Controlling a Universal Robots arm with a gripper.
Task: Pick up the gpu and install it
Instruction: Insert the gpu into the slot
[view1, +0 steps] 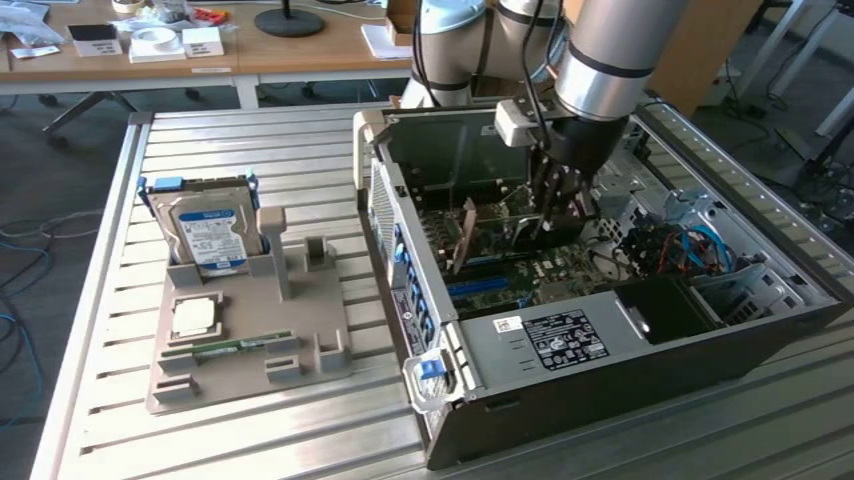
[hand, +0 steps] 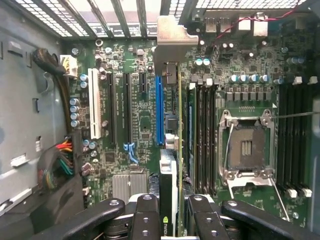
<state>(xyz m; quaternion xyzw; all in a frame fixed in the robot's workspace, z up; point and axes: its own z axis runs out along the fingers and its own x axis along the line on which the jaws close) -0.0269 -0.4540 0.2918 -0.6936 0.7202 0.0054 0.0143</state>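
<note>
Slatted metal makes up the desk (view1: 267, 440), and on it an open computer case (view1: 601, 400) lies on its side with the arm (view1: 607, 60) reaching down into it. Inside, the motherboard (hand: 140, 125) faces up. The gpu (hand: 169, 200) hangs edge-on over it, clamped between the fingers (hand: 146, 220), one on each face of the card. Its silver end bracket (hand: 170, 40) points toward the slotted rear wall of the case.

This looks like the insertion step. The card's lower edge runs parallel to the blue slot (hand: 159, 110) and just beside it as seen from the wrist. Whether it is seated cannot be told. To do this well, the card should stay upright and parallel to the slot. The bracket needs to meet its opening in the rear wall while the edge connector goes straight down. A tilted or offset press would likely jam against the neighbouring sockets.

On the exterior view's left, a grey holder (view1: 227, 370) sits close beside the case. It carries a hard drive (view1: 207, 235) standing upright and a memory stick (view1: 234, 347) lying flat. Wooden desks (view1: 267, 55) with small boxes stand behind.
</note>
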